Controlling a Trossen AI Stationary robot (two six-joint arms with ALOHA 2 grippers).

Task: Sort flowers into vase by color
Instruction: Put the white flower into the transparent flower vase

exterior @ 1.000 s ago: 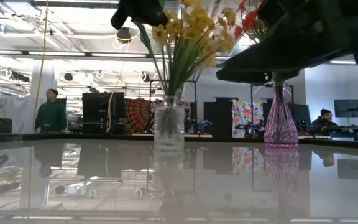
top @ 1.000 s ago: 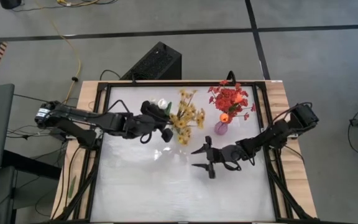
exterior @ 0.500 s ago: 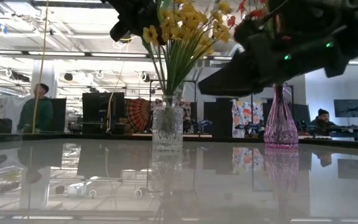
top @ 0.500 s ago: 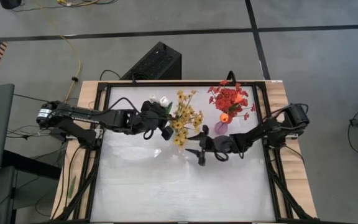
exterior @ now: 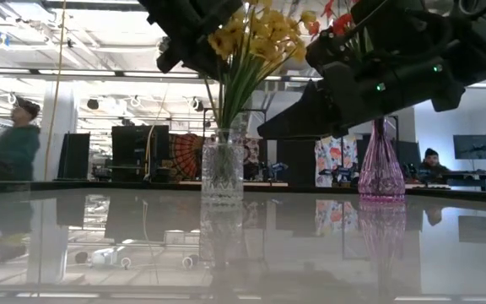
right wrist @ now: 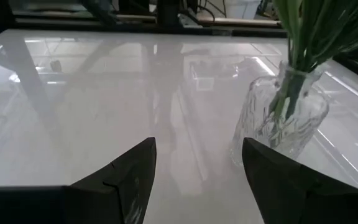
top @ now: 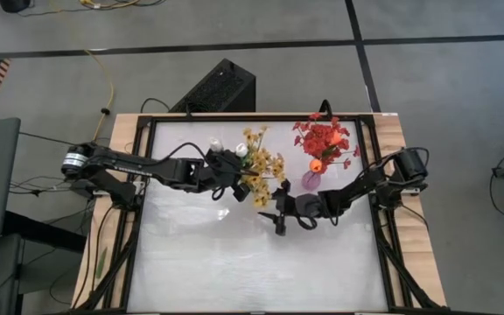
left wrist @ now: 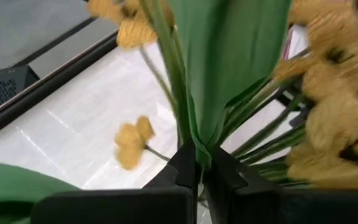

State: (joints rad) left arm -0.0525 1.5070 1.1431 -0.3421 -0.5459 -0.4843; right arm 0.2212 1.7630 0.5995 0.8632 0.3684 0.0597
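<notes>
Glossy white tabletop (top: pixel 234 262) w/ black metal frame and pale wood edges, seen from overhead.

Left gripper (top: pixel 239 171), dark and matte, sits above table centre toward 12 o'clock, right over the yellow bunch. Its fingers (left wrist: pixel 191 171) are pressed together, clamped on a smooth green stem w/ a broad flat leaf (left wrist: pixel 229 68); a white tulip bloom (top: pixel 240 150) shows just at 12 o'clock of the gripper, prob. the same flower, can't confirm.

Clear cut-glass vase, cylindrical w/ ribbed, faceted walls (exterior: pixel 222 173), stands near table centre. It holds yellow blossom sprays (top: pixel 263 164): many thin green stems fanning out, small ruffled heads. In the right wrist view the stems go down into the glass (right wrist: pixel 281 121).

Pink-purple glass vase, narrow neck flaring to a fluted bell base (exterior: pixel 381 173), stands at approx 2 o'clock from centre, well apart from the clear one. It holds red blossom sprays (top: pixel 324 137) and one orange tulip (top: pixel 316 164) low at the bunch's edge.

Right gripper (top: pixel 278 215), w/ dark angular wedge-shaped fingers (right wrist: pixel 132 180), hangs at approx 5 o'clock of the clear vase, near it but not touching. Fingers spread apart, nothing between them.

Beyond the table: a workshop room, a person in a green top (exterior: pixel 11 148) at far left.
</notes>
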